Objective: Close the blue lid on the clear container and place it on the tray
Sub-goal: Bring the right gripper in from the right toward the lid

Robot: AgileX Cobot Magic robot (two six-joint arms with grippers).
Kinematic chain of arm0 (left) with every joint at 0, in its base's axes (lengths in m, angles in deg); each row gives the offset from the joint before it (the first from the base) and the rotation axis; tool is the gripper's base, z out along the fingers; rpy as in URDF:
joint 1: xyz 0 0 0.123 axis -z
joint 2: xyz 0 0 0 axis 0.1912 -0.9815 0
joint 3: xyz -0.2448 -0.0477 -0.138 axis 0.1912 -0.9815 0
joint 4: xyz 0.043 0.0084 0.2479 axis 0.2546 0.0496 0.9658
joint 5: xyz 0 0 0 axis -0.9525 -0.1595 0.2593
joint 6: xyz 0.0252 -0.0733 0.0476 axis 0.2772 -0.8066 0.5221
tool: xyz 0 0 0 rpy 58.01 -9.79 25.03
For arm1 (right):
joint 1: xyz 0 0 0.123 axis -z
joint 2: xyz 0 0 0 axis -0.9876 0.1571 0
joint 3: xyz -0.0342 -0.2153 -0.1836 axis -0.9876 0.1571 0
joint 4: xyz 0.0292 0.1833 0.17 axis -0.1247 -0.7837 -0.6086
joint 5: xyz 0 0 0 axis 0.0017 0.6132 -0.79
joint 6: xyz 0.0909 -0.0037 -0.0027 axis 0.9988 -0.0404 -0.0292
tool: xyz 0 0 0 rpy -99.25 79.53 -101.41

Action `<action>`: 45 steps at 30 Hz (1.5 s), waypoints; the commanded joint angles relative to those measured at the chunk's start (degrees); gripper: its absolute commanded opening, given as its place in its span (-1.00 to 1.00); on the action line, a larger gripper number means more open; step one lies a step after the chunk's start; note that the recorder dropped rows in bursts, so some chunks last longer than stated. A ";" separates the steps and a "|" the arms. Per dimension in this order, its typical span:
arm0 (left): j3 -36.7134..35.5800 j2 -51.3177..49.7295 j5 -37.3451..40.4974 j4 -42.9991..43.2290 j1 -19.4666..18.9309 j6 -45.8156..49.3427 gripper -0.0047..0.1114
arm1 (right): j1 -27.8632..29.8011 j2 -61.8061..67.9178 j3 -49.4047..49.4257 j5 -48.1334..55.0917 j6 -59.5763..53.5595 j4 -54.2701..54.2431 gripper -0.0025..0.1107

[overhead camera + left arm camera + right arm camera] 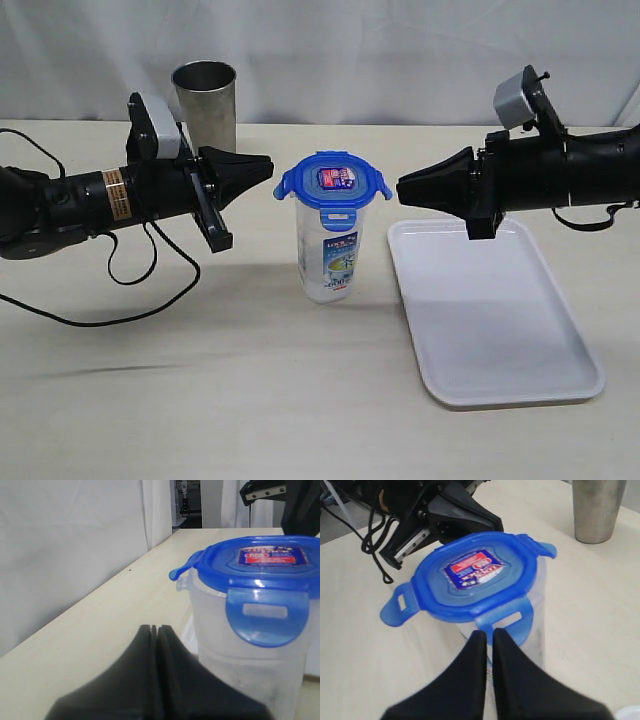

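The clear container (330, 255) stands upright on the table between the two arms, with the blue lid (333, 182) resting on its top. Two lid flaps stick out sideways; the one facing each wrist camera hangs folded down. My left gripper (268, 166) is shut and empty, its tip a little left of the lid at lid height. My right gripper (402, 188) is also shut and empty, pointing at the lid from the right with a small gap. The left wrist view shows the lid (255, 562) just beyond the gripper (154, 628). The right wrist view shows the lid (475, 575) beyond the gripper (490, 632). The white tray (490, 310) lies flat to the container's right.
A grey steel cup (205, 100) stands at the back, behind the left arm. Black cables (120, 290) trail on the table under the left arm. The right arm hangs above the tray's far end.
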State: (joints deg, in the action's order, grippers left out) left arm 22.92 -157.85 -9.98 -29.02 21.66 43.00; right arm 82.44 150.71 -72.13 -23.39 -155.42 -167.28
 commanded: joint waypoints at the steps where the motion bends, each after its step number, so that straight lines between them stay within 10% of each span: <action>1: 0.01 -0.14 0.10 -0.65 0.06 -0.02 -0.92 | 0.36 0.42 -0.29 -3.79 0.69 -0.89 -0.88; 45: 1.94 -0.14 0.00 -2.67 0.06 1.10 -0.92 | 0.36 8.10 -1.97 5.39 -4.71 -5.64 -0.88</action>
State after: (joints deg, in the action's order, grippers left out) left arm 24.52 -157.85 -9.88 -31.91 21.66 44.40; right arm 82.44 158.62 -73.67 -18.84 -159.23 -171.62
